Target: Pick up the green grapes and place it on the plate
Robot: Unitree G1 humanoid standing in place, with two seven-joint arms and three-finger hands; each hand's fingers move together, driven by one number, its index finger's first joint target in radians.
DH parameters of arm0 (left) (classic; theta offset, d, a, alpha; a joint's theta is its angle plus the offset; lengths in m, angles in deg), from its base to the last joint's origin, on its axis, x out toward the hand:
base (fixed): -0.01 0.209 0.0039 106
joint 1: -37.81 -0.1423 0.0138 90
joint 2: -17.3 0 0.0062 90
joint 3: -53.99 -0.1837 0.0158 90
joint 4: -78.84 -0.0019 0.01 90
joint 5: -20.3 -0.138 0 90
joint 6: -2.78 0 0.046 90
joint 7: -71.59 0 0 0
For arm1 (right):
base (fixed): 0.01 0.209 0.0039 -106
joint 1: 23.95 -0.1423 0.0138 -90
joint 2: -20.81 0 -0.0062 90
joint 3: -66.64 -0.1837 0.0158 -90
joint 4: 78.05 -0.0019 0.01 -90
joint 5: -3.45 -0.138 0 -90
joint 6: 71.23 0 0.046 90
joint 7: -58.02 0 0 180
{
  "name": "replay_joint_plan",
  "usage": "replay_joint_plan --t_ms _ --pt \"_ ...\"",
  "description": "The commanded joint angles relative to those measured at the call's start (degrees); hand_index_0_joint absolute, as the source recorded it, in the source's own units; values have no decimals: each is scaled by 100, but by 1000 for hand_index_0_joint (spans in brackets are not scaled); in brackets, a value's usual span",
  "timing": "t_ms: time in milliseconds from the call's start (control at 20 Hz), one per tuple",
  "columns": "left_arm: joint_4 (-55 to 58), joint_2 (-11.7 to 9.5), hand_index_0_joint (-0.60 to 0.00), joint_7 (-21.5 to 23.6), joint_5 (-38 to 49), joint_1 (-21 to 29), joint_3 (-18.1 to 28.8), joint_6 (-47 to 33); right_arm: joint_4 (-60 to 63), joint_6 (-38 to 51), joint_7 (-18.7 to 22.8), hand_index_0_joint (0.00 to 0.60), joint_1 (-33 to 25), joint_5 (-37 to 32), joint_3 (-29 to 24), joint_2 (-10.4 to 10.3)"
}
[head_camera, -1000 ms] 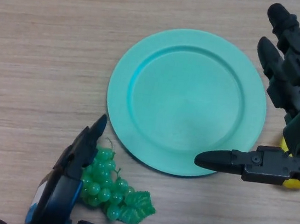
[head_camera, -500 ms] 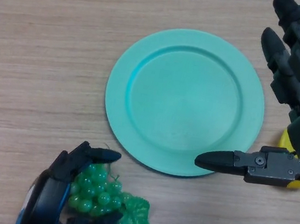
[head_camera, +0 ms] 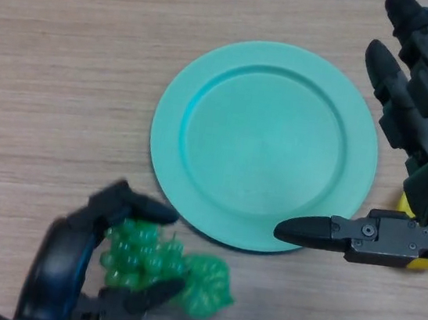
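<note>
The robot's left hand (head_camera: 75, 256) has closed its fingers around the green grapes (head_camera: 146, 255), now shifted slightly toward the plate (head_camera: 272, 81); the right hand (head_camera: 404, 153) waits open beside it. Transfer comes next.

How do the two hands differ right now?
The left hand is curled round the grapes at the near left; the right hand holds nothing. The left's fingers are bent, while the right's are straight, its thumb reaching over the near edge of the plate. The left sits off the plate; the right is along its right side. Both are black.
</note>
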Motion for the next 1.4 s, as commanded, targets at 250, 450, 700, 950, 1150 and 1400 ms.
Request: replay_joint_plan --t_ms 250,450,700,950,1150,1400 --pt "1667 3 -600 -59 -168 874 148 640 -351 379 108 0 -140 -202 -81 61" --pt "653 121 -600 -27 -846 2065 120 -828 -299 413 77 0 -178 -129 -65 60" --pt "-633 131 -600 -113 -1829 2776 110 -2021 -255 482 45 0 -229 -38 -46 50" --pt "-683 131 -600 -46 -183 3373 321 -1391 -315 429 -24 0 -235 -21 -77 65" --pt "-651 131 -150 -72 119 3312 349 -1178 -276 532 -31 0 -199 39 -62 67" --pt "-666 131 0 -205 11 3185 352 -845 -220 661 -25 0 -165 92 -34 52"
